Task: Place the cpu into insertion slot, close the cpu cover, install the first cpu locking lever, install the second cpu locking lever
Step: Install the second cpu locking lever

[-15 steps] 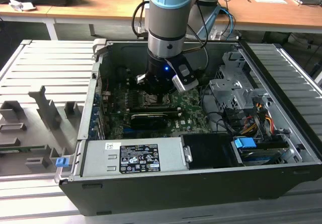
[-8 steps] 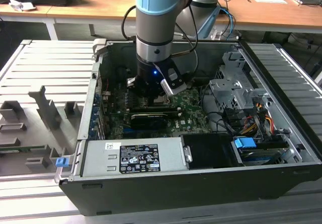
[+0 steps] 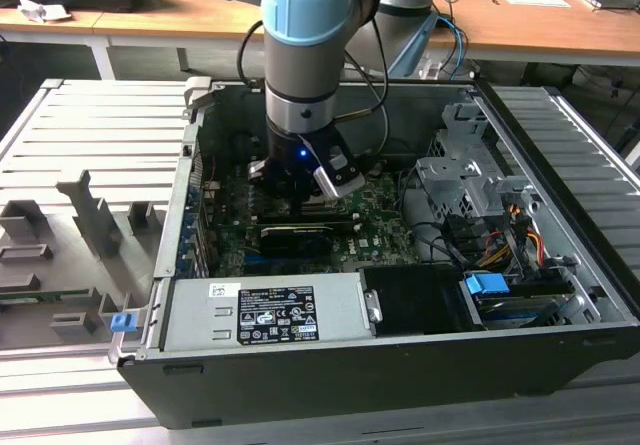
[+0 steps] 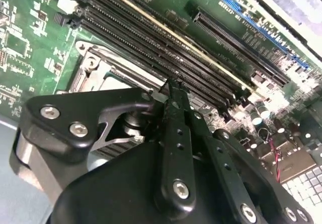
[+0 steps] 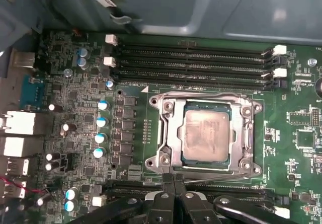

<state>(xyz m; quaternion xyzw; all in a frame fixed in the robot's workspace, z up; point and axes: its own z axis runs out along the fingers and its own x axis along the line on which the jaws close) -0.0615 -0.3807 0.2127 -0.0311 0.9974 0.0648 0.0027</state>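
In the first wrist view the cpu (image 5: 205, 136) lies flat in the insertion slot (image 5: 157, 102), its silvery top showing through the window of the cpu cover (image 5: 171, 133), which lies down over it. A thin metal locking lever (image 5: 217, 175) runs along the socket edge nearest the fingers. My gripper (image 5: 173, 183) is shut, its two fingertips pressed together right at that edge beside the lever's end. The second wrist view shows the shut fingers (image 4: 173, 95) tipped against the socket's corner (image 4: 93, 65). In the exterior view the gripper (image 3: 303, 197) is low inside the computer case.
Long black memory slots (image 5: 193, 63) run just beyond the socket. Capacitors (image 5: 102, 121) stand in a row beside it. Cables (image 3: 505, 235) and a drive cage (image 3: 460, 180) fill the case at the exterior view's right. The power supply (image 3: 265, 313) sits at the front.
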